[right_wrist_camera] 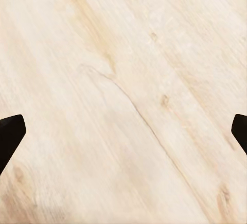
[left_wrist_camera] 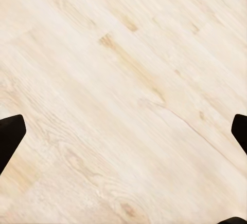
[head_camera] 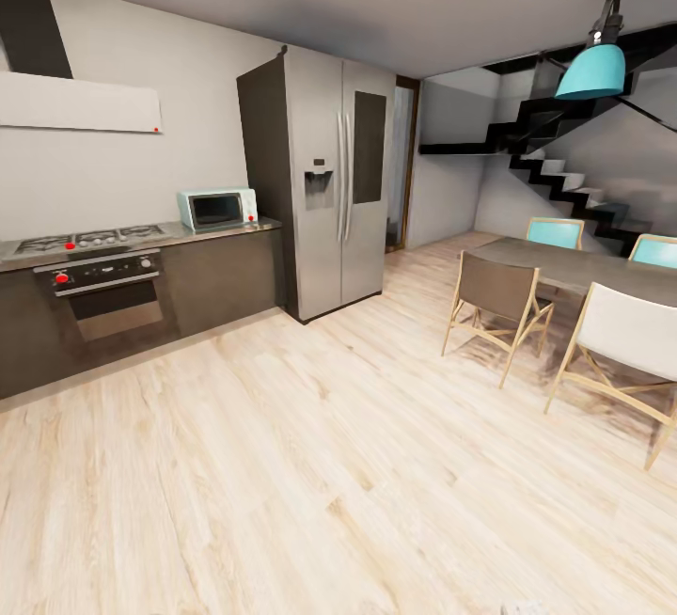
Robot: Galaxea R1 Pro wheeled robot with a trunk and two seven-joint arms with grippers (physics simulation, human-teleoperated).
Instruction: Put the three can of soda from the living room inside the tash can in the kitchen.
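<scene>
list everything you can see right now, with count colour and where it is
fridge: 1, steel grey, double-door, against the back wall mid-room
microwave: 1, teal, on the counter beside the fridge
hob: 1, dark with red knobs, on the counter at far left
oven: 1, dark, built in under the hob
cabinets: dark run along the left wall
dining table: 1, grey-brown top, at right
chairs: 4, wood frames; one brown and one white on the near side, two teal behind the table
pendant lamp: 1, teal, hanging above the table
stairs: black, at back right
floor: pale wood
left gripper: black fingers far apart, over bare floor
right gripper: black fingers far apart, over bare floor
</scene>
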